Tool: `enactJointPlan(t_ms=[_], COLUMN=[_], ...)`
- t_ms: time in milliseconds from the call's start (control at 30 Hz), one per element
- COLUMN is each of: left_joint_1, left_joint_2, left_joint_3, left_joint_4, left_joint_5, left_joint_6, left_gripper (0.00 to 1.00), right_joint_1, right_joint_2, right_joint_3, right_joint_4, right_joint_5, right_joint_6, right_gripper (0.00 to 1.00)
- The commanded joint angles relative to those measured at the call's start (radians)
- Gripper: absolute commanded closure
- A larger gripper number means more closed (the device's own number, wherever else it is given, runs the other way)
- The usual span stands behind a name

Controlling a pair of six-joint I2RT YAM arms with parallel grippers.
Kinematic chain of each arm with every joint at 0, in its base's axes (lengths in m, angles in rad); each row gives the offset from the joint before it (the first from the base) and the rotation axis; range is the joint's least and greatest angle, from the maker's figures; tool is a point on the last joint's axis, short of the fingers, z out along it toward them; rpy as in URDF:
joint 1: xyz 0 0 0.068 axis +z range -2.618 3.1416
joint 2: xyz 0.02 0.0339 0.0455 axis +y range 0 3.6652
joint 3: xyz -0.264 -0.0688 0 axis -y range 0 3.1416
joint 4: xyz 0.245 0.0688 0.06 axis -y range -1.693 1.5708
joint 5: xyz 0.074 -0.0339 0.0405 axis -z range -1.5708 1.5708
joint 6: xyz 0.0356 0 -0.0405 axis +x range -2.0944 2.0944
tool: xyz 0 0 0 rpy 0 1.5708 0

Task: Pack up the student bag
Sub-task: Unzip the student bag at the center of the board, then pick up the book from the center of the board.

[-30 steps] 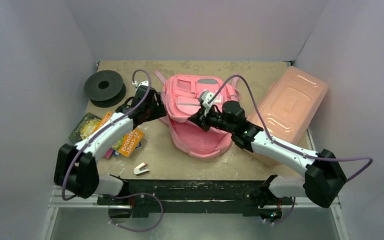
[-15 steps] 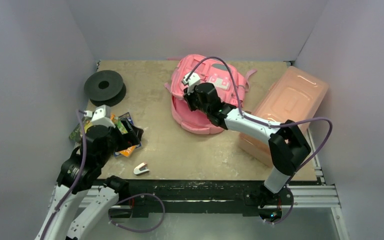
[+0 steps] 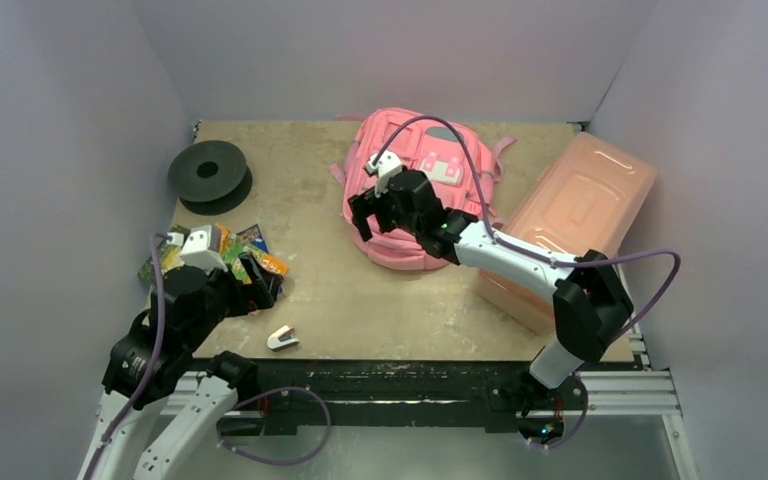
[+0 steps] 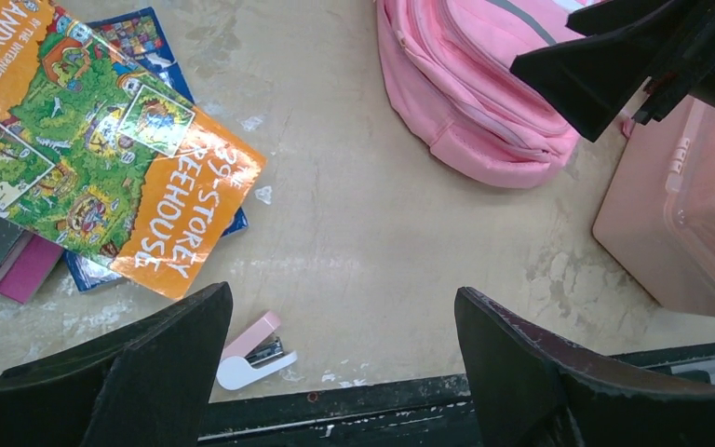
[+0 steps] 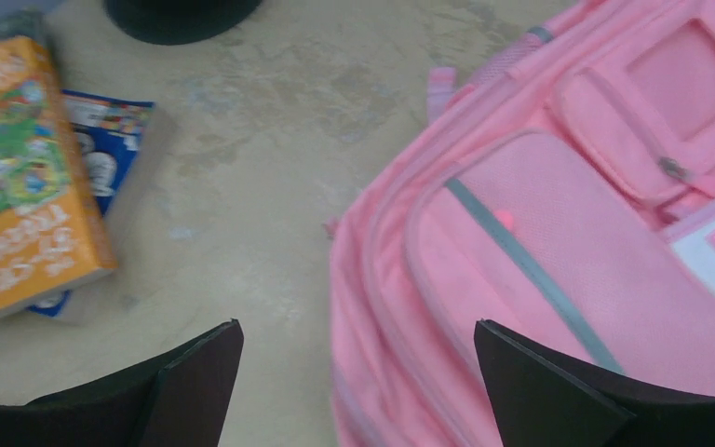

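The pink student bag (image 3: 430,170) lies front side up at the back middle of the table, its grey stripe and white clasp patch showing (image 5: 568,233). My right gripper (image 3: 371,220) hovers open over the bag's near left edge, with nothing between its fingers (image 5: 358,345). A pile of books (image 3: 252,243), the top one orange and green (image 4: 102,158), lies at the left. My left gripper (image 3: 262,277) hangs open above the table beside that pile and holds nothing (image 4: 340,312). A pink and white stapler (image 3: 281,338) rests near the front edge (image 4: 254,350).
A black spool (image 3: 208,175) sits at the back left. A rigid salmon-pink box with a lid (image 3: 575,215) stands along the right side, close to the bag (image 4: 680,214). Purple-grey walls enclose the table on three sides.
The right gripper dragged the bag towards the back and has now opened, letting it go. The left arm drew away from the bag to the books and its gripper opened.
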Motion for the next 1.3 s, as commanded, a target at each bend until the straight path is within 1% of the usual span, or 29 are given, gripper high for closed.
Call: enactJointPlan(t_ms=[0,67,100,133,167,233,333,400,500,633,800,933,1067,1167,1233,1267], left_joint_1=[0.004,0.004,0.004,0.004,0.004,0.004,0.004,0.004,0.004,0.004,0.004,0.004,0.004,0.004,0.004,0.004], left_joint_2=[-0.069,-0.119,-0.142,-0.167,-0.188,-0.226,-0.264,-0.282,-0.306,-0.297,-0.278,-0.285,-0.319,-0.338,-0.348,-0.353], left_joint_3=[0.015,0.011,0.012,0.013,0.015,0.023,0.030,0.019,-0.003,-0.002,0.007,0.008,-0.001,0.003,0.002,-0.001], left_joint_4=[0.052,0.072,0.081,0.084,0.082,0.065,0.028,0.013,0.006,0.016,0.035,0.030,-0.006,-0.032,-0.046,-0.051], left_joint_5=[0.036,0.059,0.074,0.082,0.086,0.099,0.128,0.162,0.170,0.187,0.206,0.213,0.192,0.188,0.191,0.189], left_joint_6=[0.079,0.086,0.092,0.094,0.093,0.082,0.043,0.017,-0.004,-0.004,0.006,-0.001,-0.012,-0.030,-0.034,-0.036], left_gripper=[0.11,0.11,0.11,0.11,0.11,0.10,0.10,0.10,0.10,0.10,0.10,0.10,0.10,0.10,0.10,0.10], right_joint_1=[0.070,0.084,0.087,0.087,0.088,0.088,0.089,0.089,0.091,0.106,0.111,0.112,0.111,0.108,0.106,0.105], right_joint_2=[0.009,0.101,0.161,0.214,0.270,0.366,0.518,0.575,0.640,0.716,0.775,0.807,0.850,0.854,0.854,0.852], right_joint_3=[0.122,0.134,0.153,0.161,0.176,0.220,0.350,0.370,0.386,0.368,0.385,0.442,0.528,0.541,0.551,0.553], right_joint_4=[0.017,0.140,0.202,0.257,0.306,0.372,0.322,0.335,0.350,0.473,0.587,0.570,0.506,0.510,0.498,0.484], right_joint_5=[-0.292,-0.543,-0.650,-0.724,-0.784,-0.866,-0.958,-0.965,-0.974,-0.981,-0.936,-0.875,-0.831,-0.811,-0.807,-0.806], right_joint_6=[0.274,0.416,0.482,0.540,0.595,0.649,0.685,0.700,0.732,0.839,0.951,0.995,0.991,1.006,0.988,0.978], right_gripper=[0.01,0.01,0.01,0.01,0.01,0.01,0.03,0.03,0.04,0.08,0.13,0.22,0.29,0.32,0.35,0.39])
